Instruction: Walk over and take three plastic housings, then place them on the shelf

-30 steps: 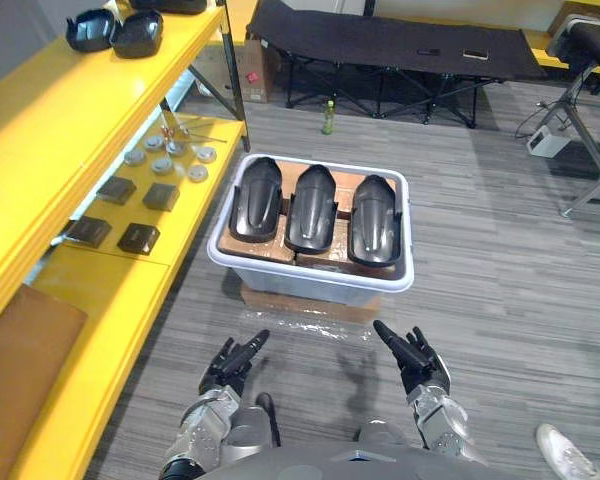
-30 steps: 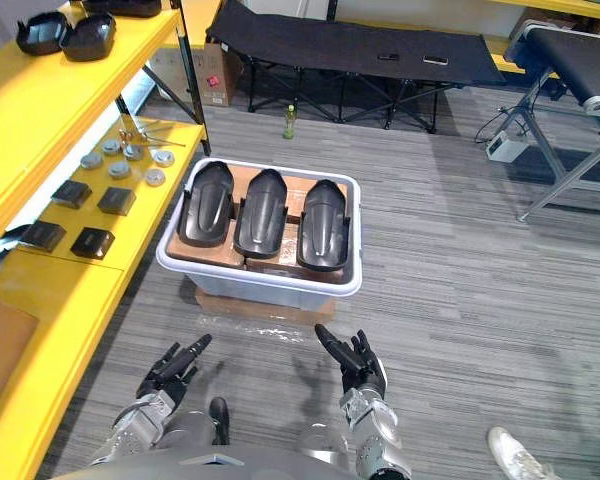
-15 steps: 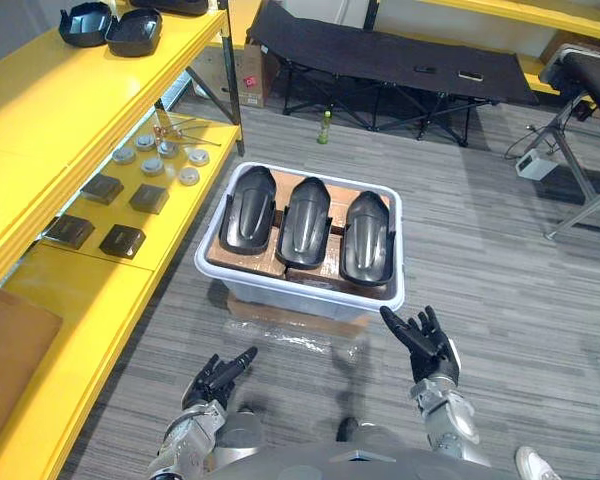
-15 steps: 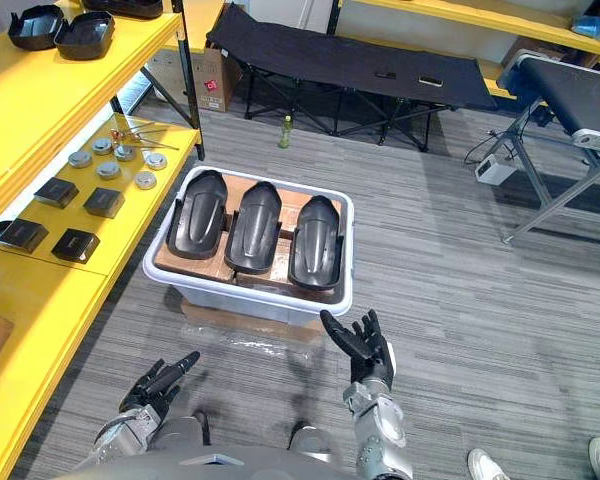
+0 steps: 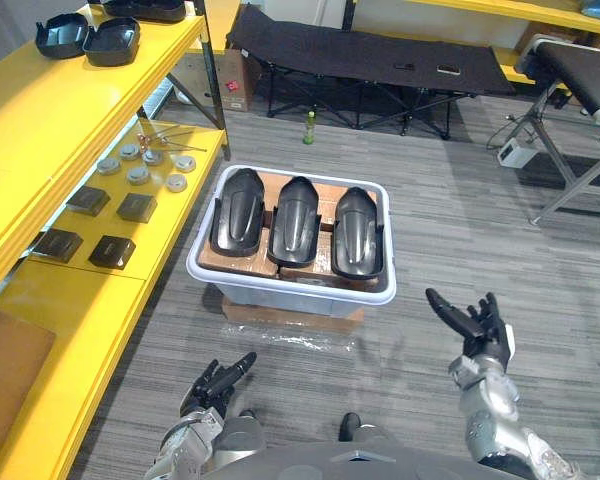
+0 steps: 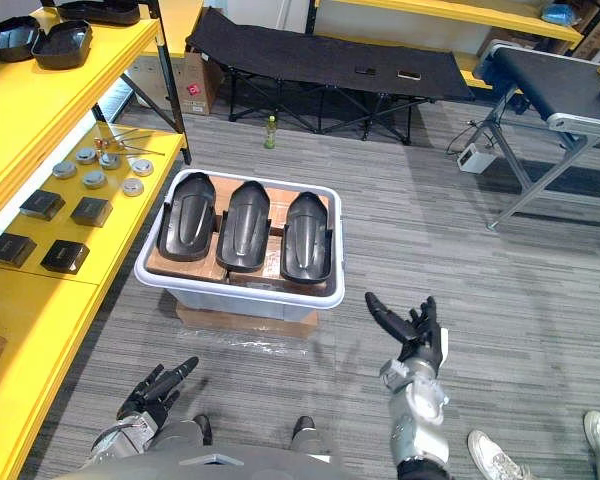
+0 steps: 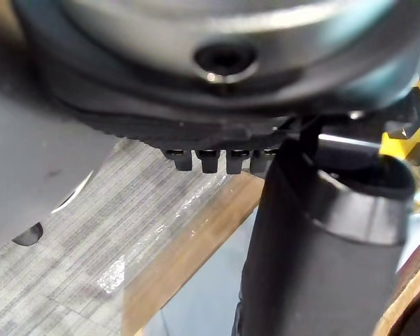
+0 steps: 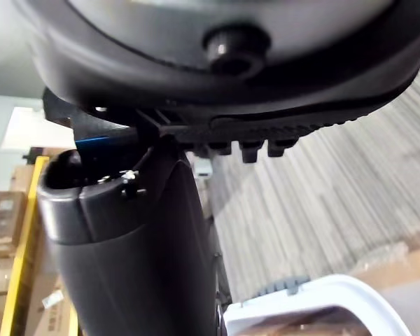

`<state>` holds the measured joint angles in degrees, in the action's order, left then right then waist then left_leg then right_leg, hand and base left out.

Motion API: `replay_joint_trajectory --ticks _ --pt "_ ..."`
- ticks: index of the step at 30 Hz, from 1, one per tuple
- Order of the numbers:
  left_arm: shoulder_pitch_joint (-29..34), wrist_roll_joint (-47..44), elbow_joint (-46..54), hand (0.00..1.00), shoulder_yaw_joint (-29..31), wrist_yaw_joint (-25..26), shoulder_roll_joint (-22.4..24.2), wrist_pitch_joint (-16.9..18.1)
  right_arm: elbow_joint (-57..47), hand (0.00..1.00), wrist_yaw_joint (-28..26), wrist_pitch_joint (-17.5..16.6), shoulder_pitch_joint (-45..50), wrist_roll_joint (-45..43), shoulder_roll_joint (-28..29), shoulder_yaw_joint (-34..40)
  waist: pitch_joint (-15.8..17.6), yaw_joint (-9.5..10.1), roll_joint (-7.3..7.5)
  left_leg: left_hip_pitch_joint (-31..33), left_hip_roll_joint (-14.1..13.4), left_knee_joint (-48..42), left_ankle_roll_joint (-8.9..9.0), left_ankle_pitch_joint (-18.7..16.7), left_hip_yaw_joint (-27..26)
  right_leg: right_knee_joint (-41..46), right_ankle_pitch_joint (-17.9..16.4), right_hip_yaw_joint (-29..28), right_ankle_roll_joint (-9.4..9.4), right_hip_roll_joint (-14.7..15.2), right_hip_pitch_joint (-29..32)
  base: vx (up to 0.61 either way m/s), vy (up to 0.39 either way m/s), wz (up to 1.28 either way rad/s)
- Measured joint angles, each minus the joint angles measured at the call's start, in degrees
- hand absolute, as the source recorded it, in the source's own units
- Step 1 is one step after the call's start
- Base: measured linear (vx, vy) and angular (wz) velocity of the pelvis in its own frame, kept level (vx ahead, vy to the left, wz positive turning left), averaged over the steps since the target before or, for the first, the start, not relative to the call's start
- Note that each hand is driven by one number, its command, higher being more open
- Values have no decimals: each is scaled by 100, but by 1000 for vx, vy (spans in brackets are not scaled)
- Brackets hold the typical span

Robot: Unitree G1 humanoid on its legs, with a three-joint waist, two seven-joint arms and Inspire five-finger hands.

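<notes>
Three black plastic housings lie side by side in a white bin (image 5: 291, 292) on the floor: a left housing (image 5: 236, 211), a middle housing (image 5: 296, 220) and a right housing (image 5: 358, 230). They rest on brown cardboard inside the bin. My left hand (image 5: 216, 380) is low, below the bin's left corner, its fingers straight and empty. Raised to the right of the bin is my right hand (image 5: 475, 323), with spread fingers holding nothing. The yellow shelf (image 5: 70, 110) runs along the left side.
Two black trays (image 5: 87, 38) sit on the shelf's top level. Small dark blocks (image 5: 111, 250) and round metal parts (image 5: 138, 175) lie on the lower level. A black folding cot (image 5: 380, 50) stands behind the bin, a green bottle (image 5: 309, 127) near it. A person's shoes (image 6: 500, 460) show at lower right.
The camera has moved, so the bin sits further left and slightly lower. My right hand has swung out to the right and risen. My left hand has barely moved.
</notes>
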<state>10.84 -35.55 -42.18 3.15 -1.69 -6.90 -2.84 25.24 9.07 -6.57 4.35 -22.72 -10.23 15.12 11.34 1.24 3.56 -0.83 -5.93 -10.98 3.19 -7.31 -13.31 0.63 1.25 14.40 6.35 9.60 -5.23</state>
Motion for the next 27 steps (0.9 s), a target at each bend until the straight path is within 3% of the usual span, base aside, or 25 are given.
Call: replay_joint_trajectory --ticks 3,8,12,14,19,27 --pt "-11 66 134 100 40 -82 -31 9 484 100 307 86 -772 236 -483 171 158 12 -42 462 -19 -395 -69 -71 62 35 65 18 62 23 265 -78 37 5" --pt "-408 28 84 100 170 -76 -142 -3 1025 100 600 236 -2364 236 -1257 157 1038 180 -122 1242 -84 -1045 -175 -218 206 65 310 90 59 -17 673 -129 59 10" --pt "-400 274 -80 100 179 84 -214 -67 1236 100 643 285 -3119 319 -1813 -12 1373 342 -190 1601 -38 -1209 -256 -196 263 194 358 106 62 34 980 -79 49 10" --pt "-416 320 -195 100 154 79 -220 -12 1542 100 642 345 -3659 434 -2219 -301 1420 343 -284 1788 25 -1277 -318 -158 335 260 358 139 62 87 1134 -14 41 18" --pt "-703 320 -357 100 -237 -11 -179 165 2101 100 647 503 -4764 446 -3057 -885 1627 387 -687 2168 152 -1387 -409 -102 458 612 352 251 66 239 1551 -35 55 13" --pt "-1050 -38 -694 100 -633 -157 -55 382 2875 100 677 952 -5461 880 -3558 -1535 1794 560 -1075 2559 403 -1349 -529 69 592 1061 197 363 112 521 2046 -54 46 15"
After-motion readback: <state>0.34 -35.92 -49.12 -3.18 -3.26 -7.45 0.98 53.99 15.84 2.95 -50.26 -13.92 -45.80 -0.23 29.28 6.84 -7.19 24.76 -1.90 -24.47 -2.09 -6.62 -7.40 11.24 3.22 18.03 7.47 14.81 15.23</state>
